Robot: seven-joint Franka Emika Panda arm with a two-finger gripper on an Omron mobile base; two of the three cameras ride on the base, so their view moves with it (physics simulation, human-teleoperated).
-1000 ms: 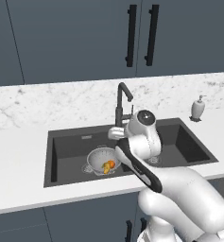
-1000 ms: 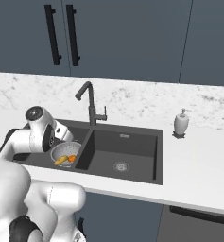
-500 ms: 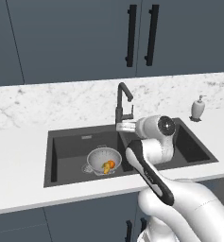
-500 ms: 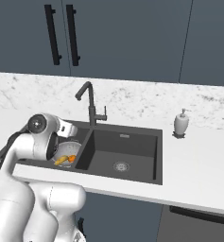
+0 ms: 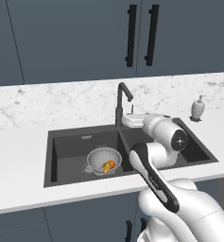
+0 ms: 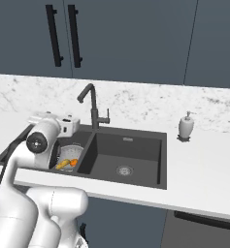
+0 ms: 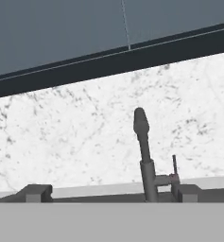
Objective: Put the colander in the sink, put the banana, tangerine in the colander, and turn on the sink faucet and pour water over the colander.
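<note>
The sink fills the middle of the left base view, and the colander already sits in its left basin at lower centre, with the banana and tangerine inside it, so the first two steps look done. What is left is the water: no stream shows from the faucet, which stands at the centre behind the divider, its spout not clearly over the colander. The gripper has its fingers spread wide and holds nothing; in the hand view the two tips sit at the bottom edge, with the faucet and its small lever just above, near the right one
</note>
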